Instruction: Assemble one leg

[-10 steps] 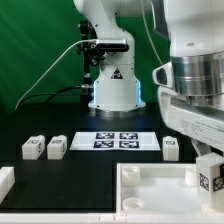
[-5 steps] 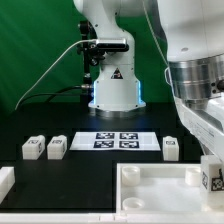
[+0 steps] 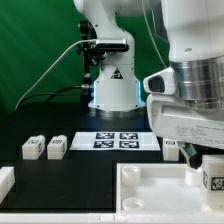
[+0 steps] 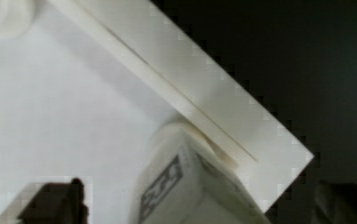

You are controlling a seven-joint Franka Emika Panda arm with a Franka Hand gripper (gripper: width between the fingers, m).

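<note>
A white leg (image 3: 212, 181) with a square marker tag stands upright at the near right corner of the big white tray-shaped panel (image 3: 150, 185). My gripper (image 3: 207, 168) is right above it, its fingers straddling the leg. In the wrist view the leg (image 4: 193, 185) sits between the two dark fingers (image 4: 50, 203), with white panel (image 4: 68, 100) showing in the gap on one side. The gripper (image 4: 196, 205) looks open around the leg. Three more legs lie on the black table: two at the exterior view's left (image 3: 33, 148) (image 3: 56, 148) and one at its right (image 3: 171, 148).
The marker board (image 3: 118, 140) lies in the middle of the table behind the panel. The robot base (image 3: 112, 85) stands at the back. Another white part (image 3: 5, 180) shows at the exterior view's left edge.
The gripper housing has turned and shifted toward the exterior view's left over the leg. The leg has stayed at the panel's corner.
</note>
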